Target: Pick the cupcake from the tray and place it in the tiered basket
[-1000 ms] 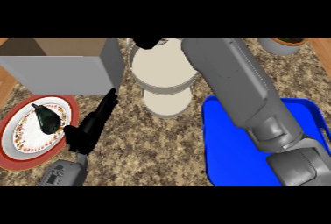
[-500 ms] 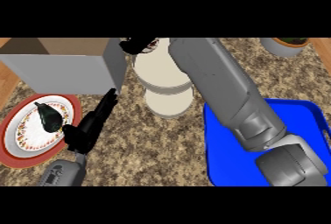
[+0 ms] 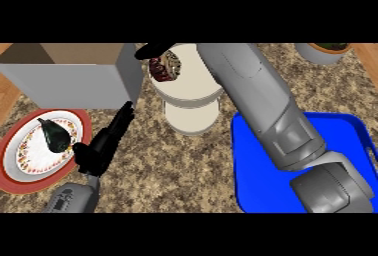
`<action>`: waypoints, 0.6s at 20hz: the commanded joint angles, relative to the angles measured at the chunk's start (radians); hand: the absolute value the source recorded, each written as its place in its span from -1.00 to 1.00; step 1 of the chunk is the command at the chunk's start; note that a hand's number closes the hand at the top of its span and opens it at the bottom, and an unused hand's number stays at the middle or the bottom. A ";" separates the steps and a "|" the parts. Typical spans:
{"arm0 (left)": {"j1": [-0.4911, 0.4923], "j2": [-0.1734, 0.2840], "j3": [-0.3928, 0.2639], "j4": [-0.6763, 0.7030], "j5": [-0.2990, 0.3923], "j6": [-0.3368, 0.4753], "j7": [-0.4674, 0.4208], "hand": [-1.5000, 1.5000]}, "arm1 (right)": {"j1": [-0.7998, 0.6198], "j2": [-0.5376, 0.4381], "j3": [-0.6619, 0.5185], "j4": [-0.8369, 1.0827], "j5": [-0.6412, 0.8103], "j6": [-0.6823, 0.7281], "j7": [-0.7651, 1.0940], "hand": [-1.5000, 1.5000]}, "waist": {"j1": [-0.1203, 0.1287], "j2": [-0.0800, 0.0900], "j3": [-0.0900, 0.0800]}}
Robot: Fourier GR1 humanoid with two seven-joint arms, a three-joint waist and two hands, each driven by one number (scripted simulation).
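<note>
The right hand (image 3: pixel 153 49) is extended to the far side of the counter (image 3: pixel 184 160), its black fingers off and just beyond the released cupcake (image 3: pixel 164 66), which is tipped on its side with the dark wrapper and pale topping showing. The cupcake is over the upper level of the cream-coloured tiered basket (image 3: pixel 190 107), at its left side; whether it touches that level cannot be told, since the hand and the grey right forearm (image 3: pixel 258 100) cover part of it. The forearm runs diagonally from the lower right corner, crossing above the blue tray (image 3: pixel 255 170), which sits at the right of the counter just beside the basket's lower tier. The left hand (image 3: pixel 103 142) rests low at the left, fingers straight and pointing away from the robot, holding nothing, just beside a round red-rimmed plate (image 3: pixel 18 155). A dark green avocado-like item (image 3: pixel 54 136) lies on that plate. A grey box (image 3: pixel 74 75) stands at the far left, near the basket. A grey pot (image 3: pixel 321 52) sits in the far right corner, well apart from the tray.
</note>
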State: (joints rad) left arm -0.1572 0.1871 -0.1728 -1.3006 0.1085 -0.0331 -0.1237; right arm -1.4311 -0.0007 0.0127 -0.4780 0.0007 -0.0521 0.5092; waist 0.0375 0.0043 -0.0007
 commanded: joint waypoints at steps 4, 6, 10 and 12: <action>0.024 0.011 0.008 -0.063 0.001 0.002 0.043 0.00 | 0.037 -0.032 -0.001 -0.065 0.058 -0.237 -0.041 -1.00 | -0.034 -0.009 0.001; 0.059 -0.015 -0.007 -0.035 -0.014 0.014 -0.007 0.00 | 0.004 -0.084 0.005 -0.050 0.108 -0.329 -0.026 -1.00 | -0.031 -0.006 0.000; -0.002 -0.003 0.020 -0.038 -0.007 0.024 0.052 0.00 | 0.033 -0.212 -0.030 -0.077 0.133 -0.416 -0.057 -1.00 | -0.044 -0.007 0.001; 0.066 -0.013 -0.003 -0.074 -0.012 0.021 0.030 0.00 | 0.112 -0.254 -0.057 -0.132 0.114 -0.414 -0.112 -1.00 | -0.043 -0.010 0.002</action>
State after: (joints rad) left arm -0.1290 0.1861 -0.1570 -1.3349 0.1072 -0.0235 -0.1019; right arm -1.3845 -0.1696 -0.0116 -0.5612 0.1099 -0.4120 0.4498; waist -0.0022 -0.0029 -0.0002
